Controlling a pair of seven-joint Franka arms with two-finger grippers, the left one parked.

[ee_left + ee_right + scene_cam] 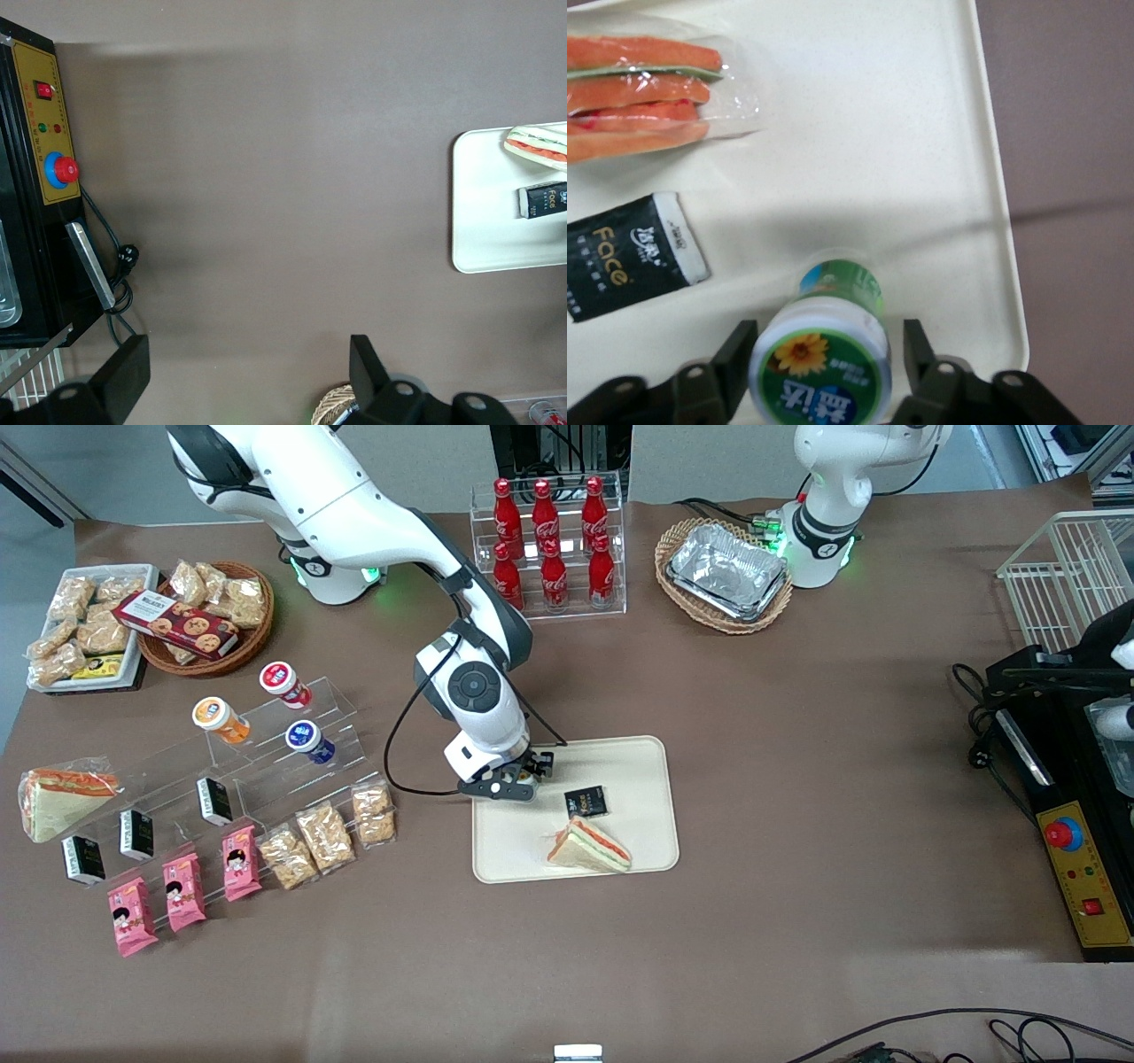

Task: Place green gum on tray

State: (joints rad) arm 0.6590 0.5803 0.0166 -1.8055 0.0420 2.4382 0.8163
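The green gum (821, 359) stands upright on the cream tray (877, 133), in the tray's corner toward the working arm's end of the table. Its green-rimmed lid shows a yellow flower. My gripper (827, 335) is down around it, with one finger on each side. The jaws are open: a narrow gap shows beside the lid on one side. In the front view the gripper (512, 784) sits low over that corner of the tray (620, 766) and mostly hides the gum (526, 779). The tray also shows in the left wrist view (487, 221).
A wrapped sandwich (588, 847) and a black packet (586, 802) lie on the tray. A clear step rack holds orange-lidded (220, 718), red-lidded (283, 682) and blue-lidded (307, 740) canisters. A cola bottle rack (549, 545) and a basket of foil trays (726, 571) stand farther back.
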